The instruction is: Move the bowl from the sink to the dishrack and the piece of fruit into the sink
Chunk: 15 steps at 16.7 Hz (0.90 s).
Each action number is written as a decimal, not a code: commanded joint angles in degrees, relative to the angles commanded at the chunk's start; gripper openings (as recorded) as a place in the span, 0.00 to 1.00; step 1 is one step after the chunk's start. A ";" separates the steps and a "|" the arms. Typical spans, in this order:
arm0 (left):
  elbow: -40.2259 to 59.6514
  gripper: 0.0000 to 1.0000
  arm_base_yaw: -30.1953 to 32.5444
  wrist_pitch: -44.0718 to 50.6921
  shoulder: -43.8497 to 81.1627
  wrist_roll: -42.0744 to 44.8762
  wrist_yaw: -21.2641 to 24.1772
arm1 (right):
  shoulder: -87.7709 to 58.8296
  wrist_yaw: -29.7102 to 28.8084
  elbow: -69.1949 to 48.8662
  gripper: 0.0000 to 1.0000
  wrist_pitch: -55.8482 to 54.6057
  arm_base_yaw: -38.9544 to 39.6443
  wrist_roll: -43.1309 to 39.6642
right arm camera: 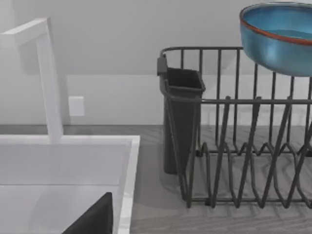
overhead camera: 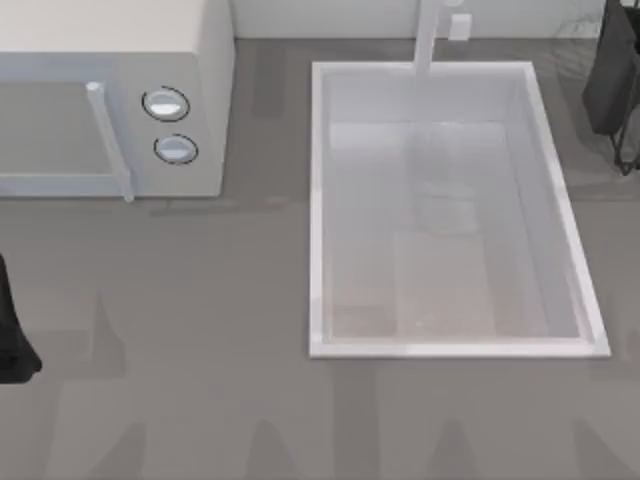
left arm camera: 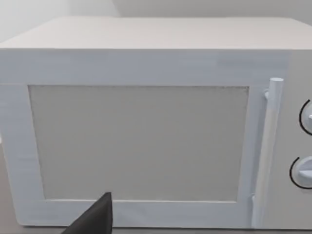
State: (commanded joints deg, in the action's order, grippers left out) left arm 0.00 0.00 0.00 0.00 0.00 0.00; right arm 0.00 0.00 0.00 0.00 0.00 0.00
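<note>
Bowl [right arm camera: 281, 36] sits high above the dish rack [right arm camera: 234, 131], while the sink [overhead camera: 320, 200] shows bare white walls and floor.

You can see, in the right wrist view, the blue bowl with its reddish rim up over the dark wire rack, beside the rack's dark cutlery cup [right arm camera: 181, 117]; whether it touches the wires you cannot tell. The white faucet [overhead camera: 430, 40] stands at the sink's far rim. Your left arm [overhead camera: 12, 330] waits at the table's left edge, facing the white microwave [left arm camera: 146, 122] and its handle [left arm camera: 265, 151]. A dark finger tip [right arm camera: 95, 219] shows over the sink rim; whether either gripper's fingers are open or closed you cannot tell.
</note>
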 joint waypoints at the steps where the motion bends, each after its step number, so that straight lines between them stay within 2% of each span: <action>1: 0.00 1.00 0.00 0.00 0.00 0.00 0.00 | 0.00 0.00 0.00 1.00 0.00 0.00 0.00; 15: 0.00 1.00 0.00 0.00 0.00 0.00 0.00 | -1.89 0.19 -1.85 1.00 1.60 -0.30 -0.48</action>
State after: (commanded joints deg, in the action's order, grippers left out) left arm 0.00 0.00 0.00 0.00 0.00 0.00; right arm -1.89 0.19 -1.85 1.60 -0.30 -0.48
